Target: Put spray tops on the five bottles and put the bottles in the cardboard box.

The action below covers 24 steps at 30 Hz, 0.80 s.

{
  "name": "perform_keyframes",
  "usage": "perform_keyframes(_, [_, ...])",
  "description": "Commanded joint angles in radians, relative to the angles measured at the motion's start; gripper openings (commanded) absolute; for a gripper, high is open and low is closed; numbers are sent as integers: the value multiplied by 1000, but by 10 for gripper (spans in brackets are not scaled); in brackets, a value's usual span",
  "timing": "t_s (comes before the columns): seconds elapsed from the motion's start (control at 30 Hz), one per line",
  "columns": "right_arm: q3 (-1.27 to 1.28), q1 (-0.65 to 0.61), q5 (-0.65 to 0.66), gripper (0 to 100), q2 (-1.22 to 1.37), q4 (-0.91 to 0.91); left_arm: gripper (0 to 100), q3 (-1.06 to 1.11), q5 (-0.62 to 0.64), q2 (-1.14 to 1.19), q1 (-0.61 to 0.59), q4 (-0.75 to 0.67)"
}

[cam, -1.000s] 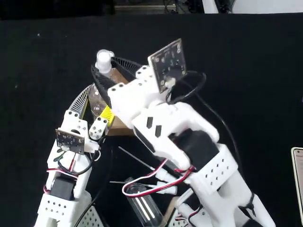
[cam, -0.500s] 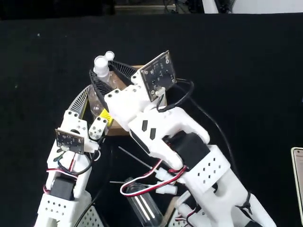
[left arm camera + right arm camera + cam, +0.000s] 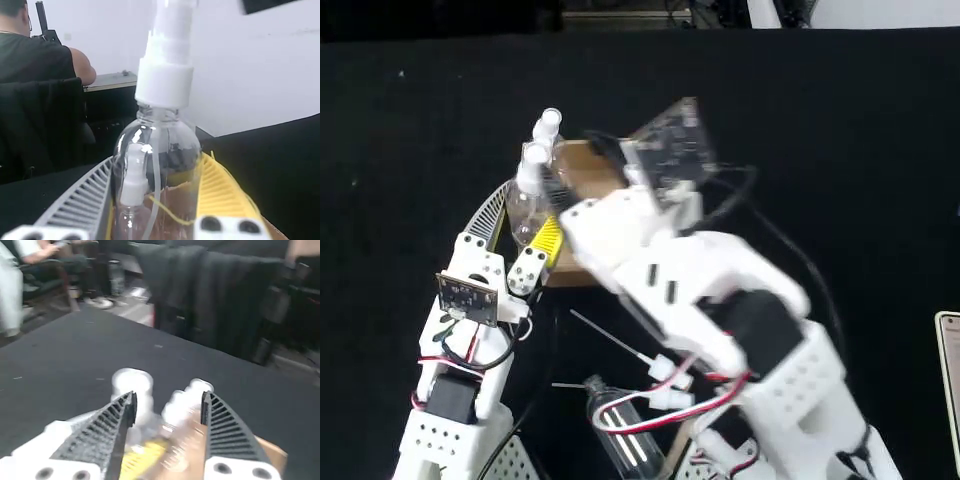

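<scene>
Firmly clamped between the grey and yellow fingers of the left gripper [image 3: 157, 170], a clear bottle [image 3: 155, 145] stood upright with a white spray top [image 3: 165, 80] on it, at the left side of the cardboard box [image 3: 588, 165]. A second spray top [image 3: 549, 122] showed just beyond it. The right gripper [image 3: 168, 397] hung just to the right of both tops, its black jaws apart, holding nothing. Another bottle [image 3: 620, 435] lay on the black table [image 3: 840, 150] at the near edge.

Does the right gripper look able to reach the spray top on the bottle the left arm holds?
Probably yes. The right gripper is open, close to the spray top with nothing between; the left gripper grips the bottle lower down, leaving the top free.
</scene>
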Motion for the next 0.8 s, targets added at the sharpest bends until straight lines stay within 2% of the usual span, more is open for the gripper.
perform_keyframes(0.0, [-35, 146, 8, 184, -85, 74, 36, 24, -6, -14, -5, 2])
perform_keyframes(0.1, [84, 207, 8, 186, -147, 89, 36, 24, -5, -14, -5, 2])
perform_keyframes(0.2, [243, 178, 8, 187, -214, 66, 36, 24, -6, -14, -5, 2])
perform_keyframes(0.4, [565, 152, 0, 184, -351, -192, 36, 24, -8, -12, -10, 3])
perform_keyframes(0.53, [769, 157, -2, 184, -421, -330, 37, 24, -6, -12, -97, 44])
perform_keyframes(0.77, [940, 157, 8, 184, -503, -416, 37, 24, -8, -12, -271, 97])
